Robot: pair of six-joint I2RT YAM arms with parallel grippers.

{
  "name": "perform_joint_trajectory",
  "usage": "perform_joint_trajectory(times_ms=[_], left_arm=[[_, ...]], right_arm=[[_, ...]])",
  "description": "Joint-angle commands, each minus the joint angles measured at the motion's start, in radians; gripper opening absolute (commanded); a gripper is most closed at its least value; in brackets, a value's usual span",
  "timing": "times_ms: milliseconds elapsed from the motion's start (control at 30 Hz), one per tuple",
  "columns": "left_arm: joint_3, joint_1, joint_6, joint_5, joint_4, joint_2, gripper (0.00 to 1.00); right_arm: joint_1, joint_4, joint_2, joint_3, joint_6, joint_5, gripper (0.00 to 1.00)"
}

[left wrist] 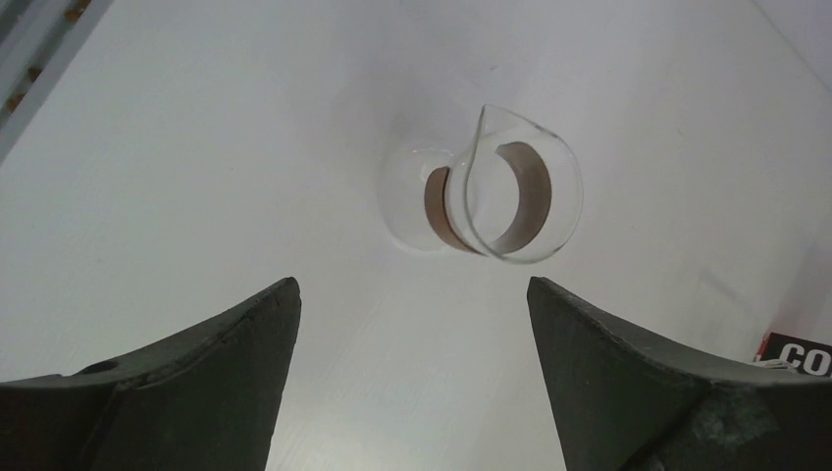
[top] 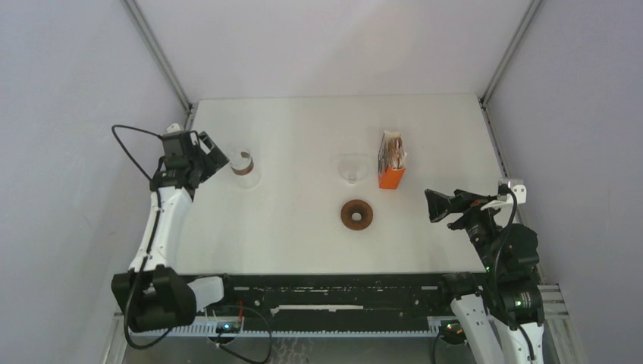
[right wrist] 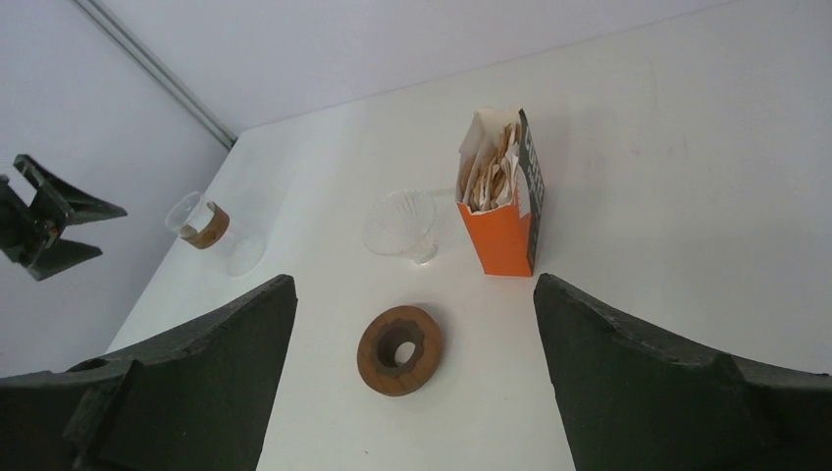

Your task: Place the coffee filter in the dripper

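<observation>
We are holding left jaws and right jaws spread, empty. The brown doughnut-shaped dripper (top: 356, 214) is lying flat on the white surface (top: 288, 136) near an orange carton (top: 391, 177), its lettering partly readable.

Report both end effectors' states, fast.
Left end effector: open, holding nothing.
Right end effector: open, holding nothing.

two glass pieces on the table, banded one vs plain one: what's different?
The banded glass wears a brown band below its rim; the plain glass is clear all over.
The banded glass has a pouring lip; the plain glass flares like a cone.
The banded glass sits far left; the plain glass stands beside the orange box, behind the dripper.
Shared: both clear glass, neither held.
</observation>
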Motion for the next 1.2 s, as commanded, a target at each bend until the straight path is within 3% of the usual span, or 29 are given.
perform_joint_trajectory(times_ms=[0, 533, 700, 1167], left_arm=[[0.154, 0.017, -0.012, 0.088, 0.046, 0.109, 0.89], [0.339, 0.024, 0.041, 0.170, -0.004, 0.426, 0.62], [0.348, 0.025, 0.063, 0.190, -0.025, 0.460, 0.51], [0.378, 0.004, 0.129, 0.208, -0.097, 0.517, 0.33]], right_arm=[[-0.012, 0.058, 0.006, -0.011, -0.014, -0.042, 1.00], [-0.024, 0.074, 0.012, -0.016, -0.016, -0.087, 1.00], [-0.027, 0.074, 0.011, -0.017, -0.017, -0.088, 1.00], [-0.029, 0.070, 0.000, -0.017, -0.016, -0.084, 1.00]])
